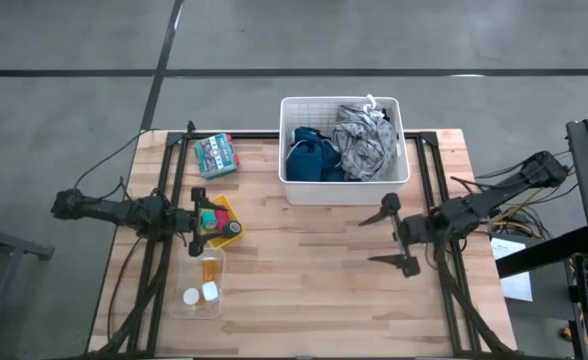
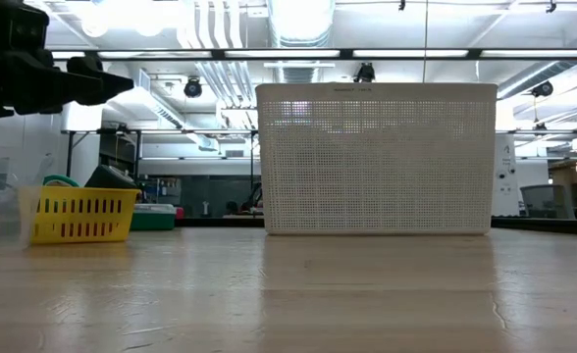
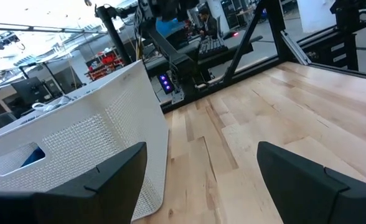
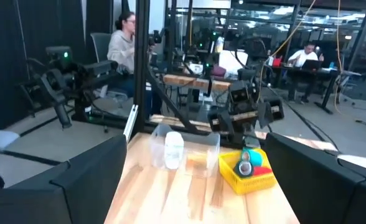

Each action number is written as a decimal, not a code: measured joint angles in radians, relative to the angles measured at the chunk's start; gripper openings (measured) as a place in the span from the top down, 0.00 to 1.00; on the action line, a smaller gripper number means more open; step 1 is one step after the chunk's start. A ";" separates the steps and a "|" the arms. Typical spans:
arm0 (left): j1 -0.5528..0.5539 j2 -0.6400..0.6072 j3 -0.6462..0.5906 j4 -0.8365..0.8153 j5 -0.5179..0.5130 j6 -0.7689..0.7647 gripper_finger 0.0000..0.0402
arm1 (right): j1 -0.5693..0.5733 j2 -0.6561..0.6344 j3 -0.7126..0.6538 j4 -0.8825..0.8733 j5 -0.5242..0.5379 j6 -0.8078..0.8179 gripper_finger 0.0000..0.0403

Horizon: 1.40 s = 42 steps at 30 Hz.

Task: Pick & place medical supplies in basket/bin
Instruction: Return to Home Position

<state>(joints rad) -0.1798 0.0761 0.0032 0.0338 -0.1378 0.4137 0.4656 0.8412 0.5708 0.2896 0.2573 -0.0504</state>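
The white slotted tub (image 1: 394, 170) stands at the table's far middle and holds a dark blue garment (image 1: 312, 156) and a grey-white patterned cloth (image 1: 362, 140). The yellow tray (image 1: 230, 211) at the left holds red, green and black tape rolls (image 1: 214, 221). The clear box (image 1: 196, 310) nearer the front holds an orange pill bottle (image 1: 210, 267) and small white pieces (image 1: 192, 296). My left gripper (image 1: 195, 222) hovers open above the tray's left edge, high over it in the low view (image 2: 97, 83). My right gripper (image 1: 394, 236) is open over bare table in front of the tub.
A flat green patterned packet (image 1: 215, 155) lies left of the tub, by the far edge. Bare wood stretches between the two grippers and along the near edge. In the right wrist view, people sit at desks (image 4: 124, 43) beyond the table.
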 joint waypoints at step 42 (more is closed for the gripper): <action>0.000 0.007 0.000 0.000 0.000 0.000 0.23 | -0.001 -0.819 -0.562 -0.123 -0.003 0.152 0.06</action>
<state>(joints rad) -0.1795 0.0826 0.0034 0.0334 -0.1375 0.4137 0.4648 0.0217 0.0090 0.1663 0.2543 0.1015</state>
